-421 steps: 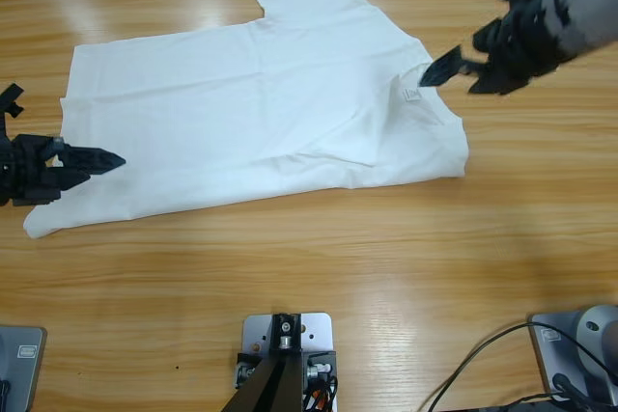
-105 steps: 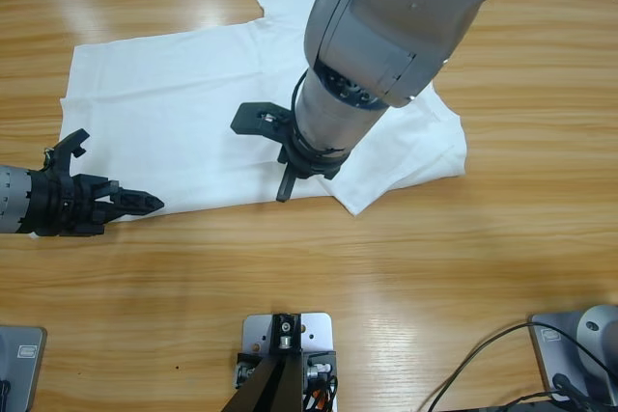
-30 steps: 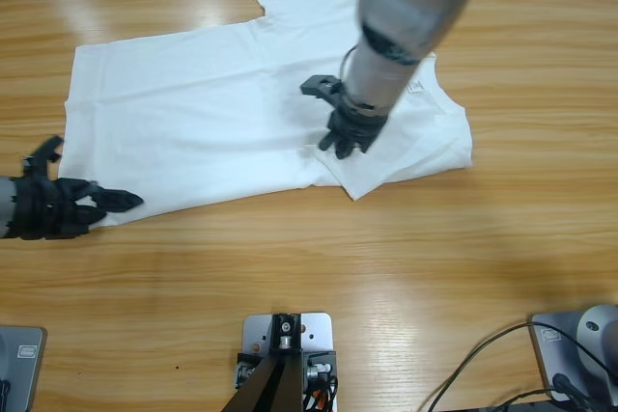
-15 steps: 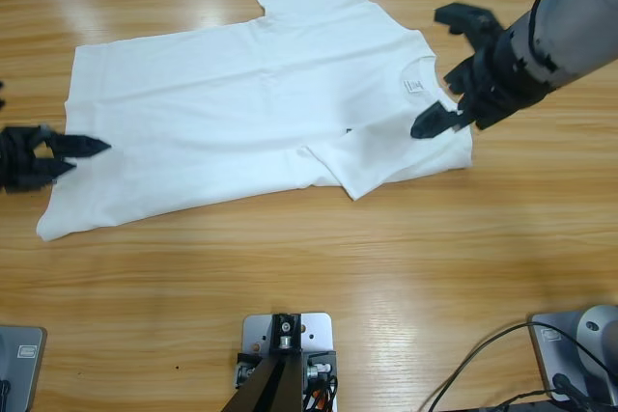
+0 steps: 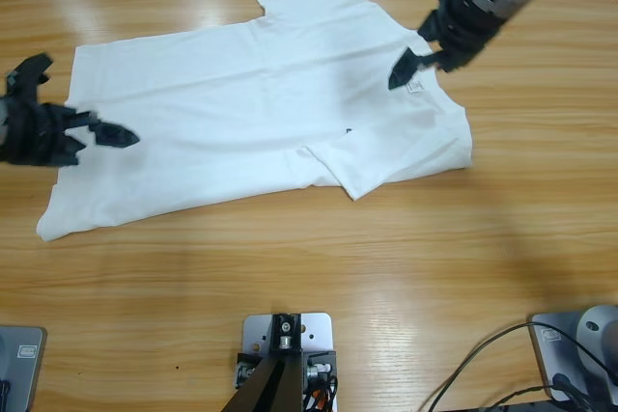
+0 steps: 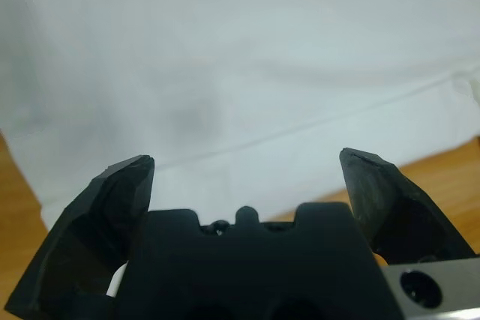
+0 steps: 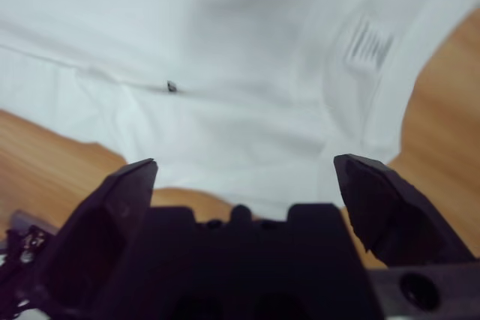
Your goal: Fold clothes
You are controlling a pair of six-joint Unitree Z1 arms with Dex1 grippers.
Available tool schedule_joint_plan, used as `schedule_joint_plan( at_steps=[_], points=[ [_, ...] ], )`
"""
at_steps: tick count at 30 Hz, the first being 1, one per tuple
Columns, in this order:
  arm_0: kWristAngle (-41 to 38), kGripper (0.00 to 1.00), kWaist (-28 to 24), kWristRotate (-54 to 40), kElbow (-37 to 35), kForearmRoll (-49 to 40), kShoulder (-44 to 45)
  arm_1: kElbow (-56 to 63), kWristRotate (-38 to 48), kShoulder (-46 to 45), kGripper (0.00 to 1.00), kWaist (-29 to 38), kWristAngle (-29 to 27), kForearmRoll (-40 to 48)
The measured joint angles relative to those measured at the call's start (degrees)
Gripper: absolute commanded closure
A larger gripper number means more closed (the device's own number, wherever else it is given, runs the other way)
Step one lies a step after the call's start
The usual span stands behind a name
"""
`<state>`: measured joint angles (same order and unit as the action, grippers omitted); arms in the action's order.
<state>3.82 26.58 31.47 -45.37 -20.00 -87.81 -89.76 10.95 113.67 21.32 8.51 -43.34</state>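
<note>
Two grippers of mine hung over one white T-shirt, which lay flat across the far half of the wooden table, its near sleeve folded in over the chest so that a slanted flap pointed toward the table's near edge. My left gripper hovered at the hem end, jaws spread and holding nothing, placed to take that edge; my right gripper, jaws spread too, hovered beside the collar label. The dark speck by the flap was perhaps chest lettering, mostly covered
</note>
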Motion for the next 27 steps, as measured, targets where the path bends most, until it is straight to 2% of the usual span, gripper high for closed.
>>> schedule_joint_plan(
  at_steps=[6,10,16,19,25,27],
  points=[
    [0.86,0.046,0.04,2.99,-4.25,-0.4,-9.17,-6.34,-3.25,8.44,0.036,-0.06,0.48,-3.21],
    [1.05,0.046,0.06,8.71,-2.29,-4.9,-6.23,-1.07,-3.2,7.11,0.041,-0.09,0.48,-3.75],
    [1.32,0.046,0.96,13.47,1.44,-9.08,0.9,11.18,-0.21,-0.98,0.046,1.53,-0.23,-0.17],
    [2.11,0.046,1.93,15.2,3.24,-7.13,0.14,14.87,1.51,-2.16,0.046,2.73,-0.23,3.87],
    [3.67,0.046,2.08,15.39,6.29,3.13,-4.95,18.1,2.36,-1.3,0.045,3.41,-0.23,10.59],
    [4.11,0.046,2.08,15.39,6.79,5.38,-7.33,19.76,2.37,-0.56,0.013,3.41,-0.23,13.51]
  ],
)
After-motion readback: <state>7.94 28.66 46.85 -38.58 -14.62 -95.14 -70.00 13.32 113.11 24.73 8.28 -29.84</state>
